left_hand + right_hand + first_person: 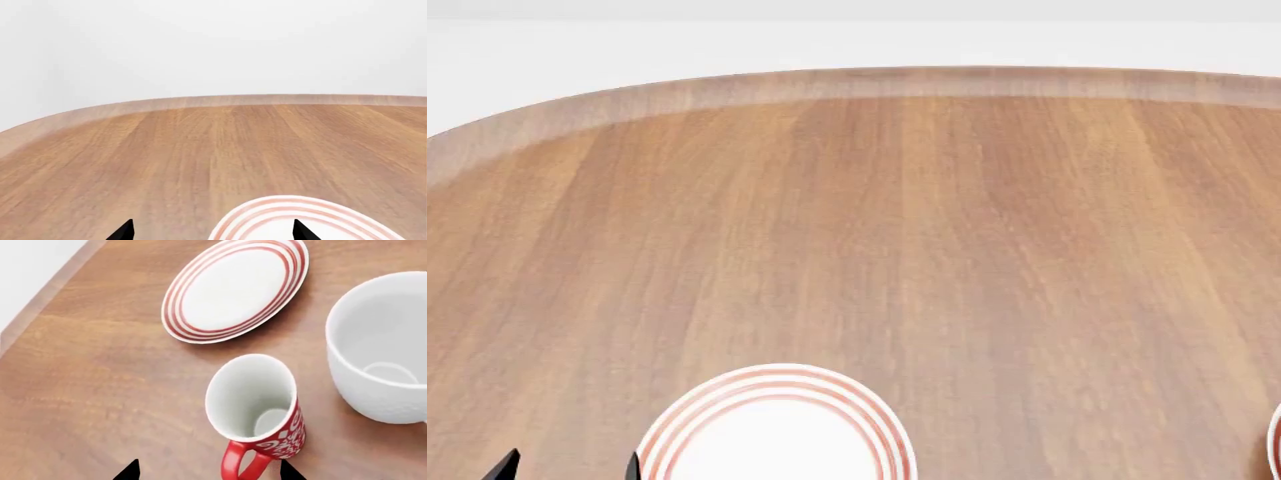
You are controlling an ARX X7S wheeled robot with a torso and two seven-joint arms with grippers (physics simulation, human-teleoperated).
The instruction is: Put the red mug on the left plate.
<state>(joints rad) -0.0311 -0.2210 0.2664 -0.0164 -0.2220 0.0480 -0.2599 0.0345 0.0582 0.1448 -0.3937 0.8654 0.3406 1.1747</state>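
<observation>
Red mug (257,412) stands upright between open right end effector (208,470) fingertips (ungrasped).

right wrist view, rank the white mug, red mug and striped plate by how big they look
1. striped plate, the widest.
2. white mug, though it is cut off at the edge.
3. red mug, smallest.
The mugs sit nearer the camera, so true sizes are unsure.

Wooden table (961,220): plates, mugs

We see the red mug (257,407) upright on the wood, white scrollwork, white inside, loop handle, near a plate, and the left plate (777,428), white with red rings, lying flat, bare
</observation>
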